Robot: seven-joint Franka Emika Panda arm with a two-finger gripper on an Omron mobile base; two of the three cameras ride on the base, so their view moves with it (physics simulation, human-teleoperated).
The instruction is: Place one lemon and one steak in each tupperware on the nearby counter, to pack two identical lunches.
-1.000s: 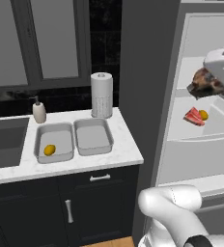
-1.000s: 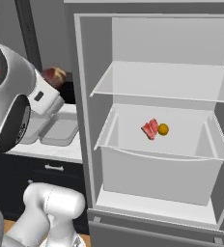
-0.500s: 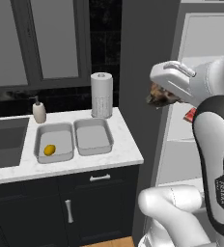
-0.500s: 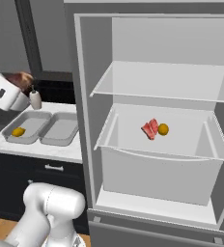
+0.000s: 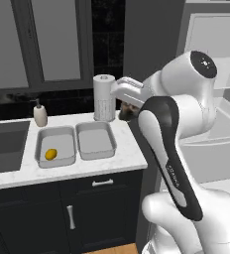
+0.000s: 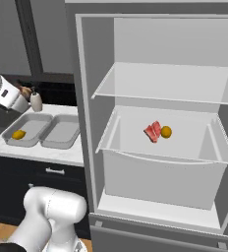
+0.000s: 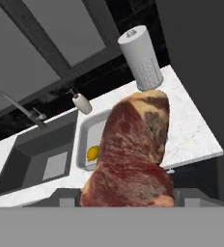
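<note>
Dark cabinets and a black backsplash framed the white marble bench [image 5: 127, 154] on my screen, with the open fridge [image 6: 155, 147] standing just past its right end. The steak [image 7: 133, 154] I was carrying was clamped in the end effector [image 5: 128, 112], which hung over the bench's back right corner, beside the paper towel roll [image 5: 104, 97]. Through the hand camera the meat blocked much of my view, so I could not make out the fingertips themselves, but the steak was plainly off any surface and riding with the hand.

Two tupperware trays sat side by side toward the middle of the bench. The left tray [image 5: 55, 153] held a lemon [image 5: 50, 154]; the right tray [image 5: 95, 140] had nothing in it that I could see. A soap bottle [image 5: 40, 114] stood at the back edge behind the left tray, and the sink [image 5: 5, 146] took the left end. A second steak [image 6: 153, 131] and a second lemon [image 6: 166, 131] lay touching on the fridge's middle shelf [image 6: 194, 142].

I judged this the carry step of the first steak delivery, with roughly a quarter of the packing done. The next move, as I read it, called for swinging left and forward over a tray, lowering until the meat sat inside the walls, then releasing without clipping the rim.
</note>
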